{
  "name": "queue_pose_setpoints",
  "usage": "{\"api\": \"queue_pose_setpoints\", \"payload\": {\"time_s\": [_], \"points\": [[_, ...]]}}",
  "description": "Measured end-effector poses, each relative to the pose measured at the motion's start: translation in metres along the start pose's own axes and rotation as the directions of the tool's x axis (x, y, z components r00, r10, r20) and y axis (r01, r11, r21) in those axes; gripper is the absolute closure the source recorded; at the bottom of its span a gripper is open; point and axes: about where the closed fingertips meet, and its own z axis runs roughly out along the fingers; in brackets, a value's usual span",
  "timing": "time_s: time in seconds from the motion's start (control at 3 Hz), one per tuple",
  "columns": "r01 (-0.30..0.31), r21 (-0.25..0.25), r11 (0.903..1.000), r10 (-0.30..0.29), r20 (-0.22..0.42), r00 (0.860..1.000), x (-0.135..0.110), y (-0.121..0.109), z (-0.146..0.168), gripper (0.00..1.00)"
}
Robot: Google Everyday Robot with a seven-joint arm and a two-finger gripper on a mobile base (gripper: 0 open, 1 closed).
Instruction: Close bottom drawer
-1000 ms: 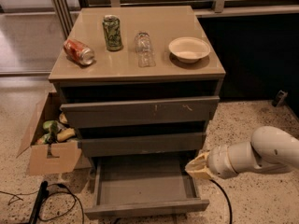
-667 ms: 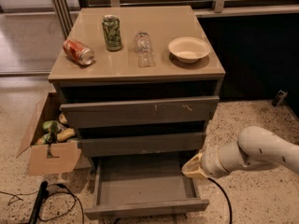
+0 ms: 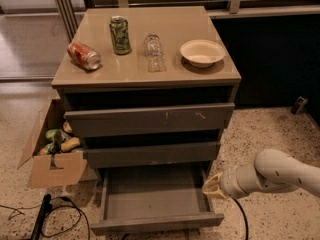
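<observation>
The bottom drawer (image 3: 156,223) of the grey-brown cabinet stands pulled out, its flat grey inside bare. Its plain front panel runs along the bottom of the camera view. My gripper (image 3: 212,186) is at the end of the white arm coming in from the right. It sits just beside the drawer's right side wall, near the back of the open part, under the middle drawer (image 3: 150,155). It holds nothing that I can see.
The top drawer front (image 3: 149,119) has pale scratch marks. On the cabinet top lie a red can (image 3: 84,55) on its side, an upright green can (image 3: 120,35), a clear bottle (image 3: 154,52) and a white bowl (image 3: 202,52). An open cardboard box (image 3: 52,151) and black cables (image 3: 42,216) are on the left floor.
The arm has moved down, lowering my gripper beside the drawer's right side wall. The drawer has not visibly moved.
</observation>
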Motion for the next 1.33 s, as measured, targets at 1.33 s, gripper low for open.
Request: {"api": "queue_pose_setpoints", "payload": {"time_s": [1.33], "points": [[-0.130, -0.120, 0.9841, 0.136, 0.037, 0.990, 0.069, 0.042, 0.135, 1.00]]}}
